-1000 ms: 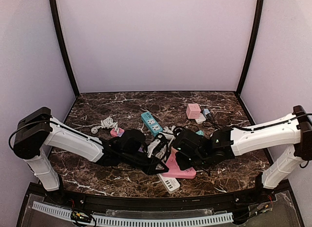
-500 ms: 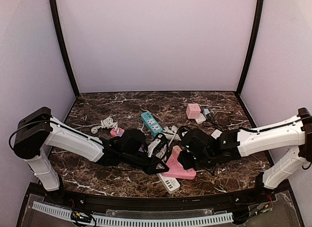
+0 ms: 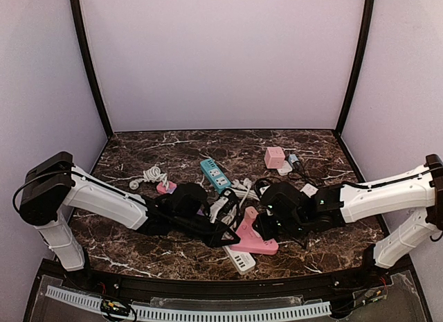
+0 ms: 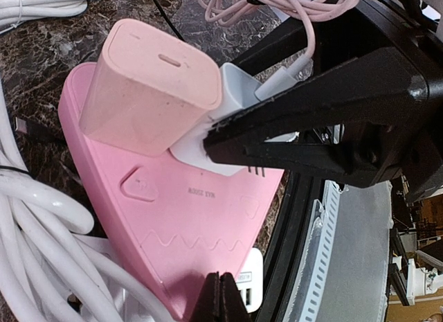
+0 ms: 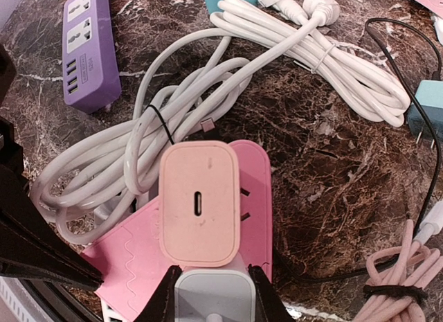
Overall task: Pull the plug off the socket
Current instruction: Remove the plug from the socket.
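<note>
White plug (image 5: 211, 302) sits clamped inside the right pincer (image 5: 213, 284).

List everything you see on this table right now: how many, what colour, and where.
pink strip: one, pink, front centre
pink charger: one, pale pink, on the pink strip
white plug: one, white, beside the pink charger
white strip: one, white, under the pink strip's near end
teal strip: one, teal, mid table
purple strip: one, purple, left of centre
white cables: at least two bundles, white, around the strips
pink cable: one coil, pink, right of the pink strip
teal plug: one, teal, right side
pink cube: one, pink, back right
table: one, dark marble
left fingers: shut, black, at the pink strip's edge
right fingers: black, clamped on the white plug
</note>
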